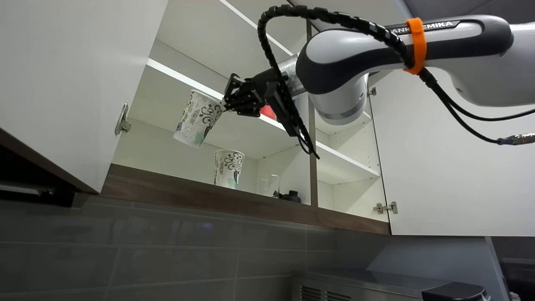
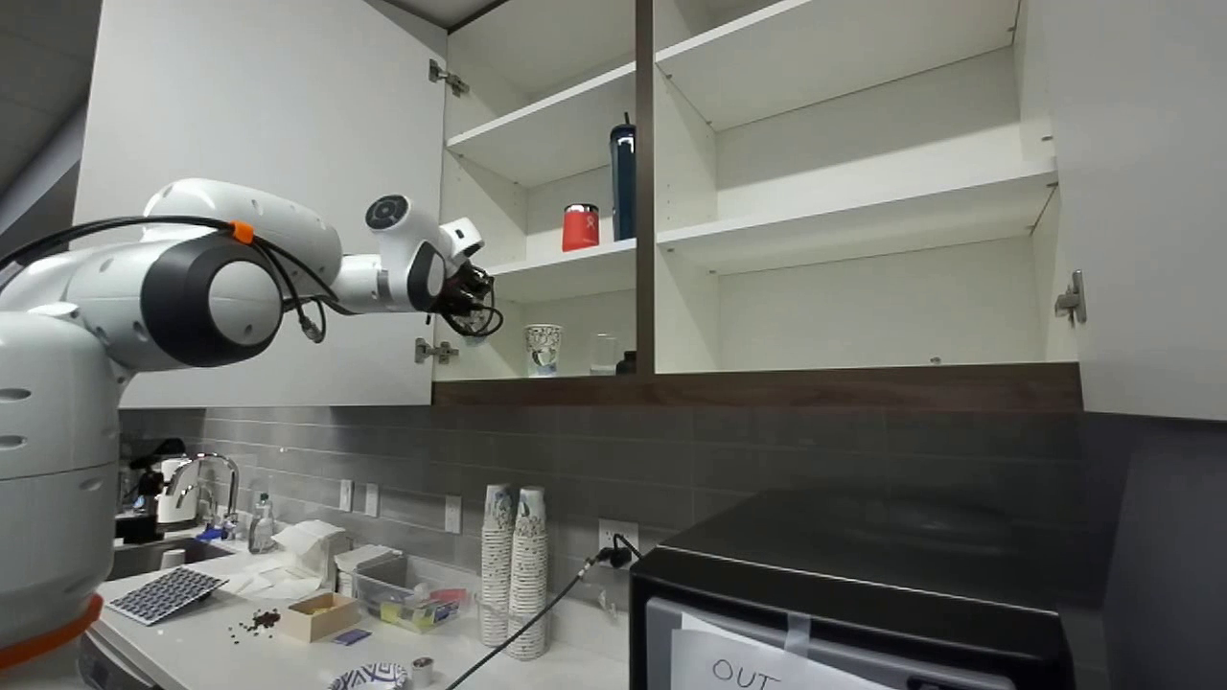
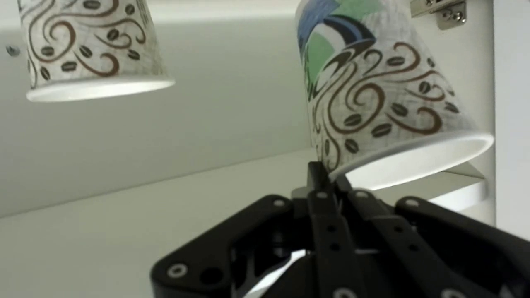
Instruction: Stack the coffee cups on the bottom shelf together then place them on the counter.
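Note:
My gripper (image 1: 225, 105) is shut on the rim of a white patterned coffee cup (image 1: 197, 121), also seen in the wrist view (image 3: 372, 91). The held cup hangs tilted, rim up, above the bottom shelf (image 2: 853, 386). In an exterior view my gripper (image 2: 476, 309) hides most of it. The second coffee cup (image 1: 229, 169) stands upright on the bottom shelf, apart from the held one. It also shows in an exterior view (image 2: 543, 351) and at the upper left of the wrist view (image 3: 95, 45), which looks upside down. The white counter (image 2: 230, 661) lies below the cabinet.
A clear glass (image 1: 268, 184) and a small black object (image 1: 291, 196) stand beside the second cup. The upper shelf (image 2: 566, 273) holds a red cup (image 2: 580, 228) and a dark bottle (image 2: 623, 182). An open door (image 1: 83, 83) flanks the cabinet. Cup stacks (image 2: 527, 575) and a black appliance (image 2: 863, 565) stand below.

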`<action>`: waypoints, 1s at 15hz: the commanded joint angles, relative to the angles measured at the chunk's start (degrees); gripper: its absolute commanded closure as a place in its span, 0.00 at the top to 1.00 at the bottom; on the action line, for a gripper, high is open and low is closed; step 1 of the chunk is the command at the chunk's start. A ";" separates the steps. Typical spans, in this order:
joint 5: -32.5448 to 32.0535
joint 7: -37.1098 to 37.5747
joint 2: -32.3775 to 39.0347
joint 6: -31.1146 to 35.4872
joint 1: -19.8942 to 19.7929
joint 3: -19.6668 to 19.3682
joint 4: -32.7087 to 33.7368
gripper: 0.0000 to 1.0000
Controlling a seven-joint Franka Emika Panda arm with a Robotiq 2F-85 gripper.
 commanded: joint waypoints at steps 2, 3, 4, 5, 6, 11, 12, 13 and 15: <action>0.78 -10.53 -5.07 11.83 0.86 -1.36 -9.69 0.01; -0.68 -11.03 -5.32 14.57 0.25 -1.28 -10.66 0.01; -1.75 -11.78 -5.48 17.35 -0.21 -1.31 -11.57 0.01; -3.94 -11.01 -5.38 19.92 -0.06 -2.33 -12.03 0.01; -4.57 -11.65 -5.47 22.26 -0.29 -2.74 -12.84 0.01; -5.89 -15.17 -5.17 30.48 -6.29 -0.78 -14.74 0.01; -5.31 -16.18 -5.04 31.24 -7.17 -0.35 -14.64 0.01; -4.69 -17.44 -4.91 32.56 -8.23 0.01 -14.91 0.01; -3.76 -19.29 -4.84 33.65 -9.69 0.77 -14.98 0.01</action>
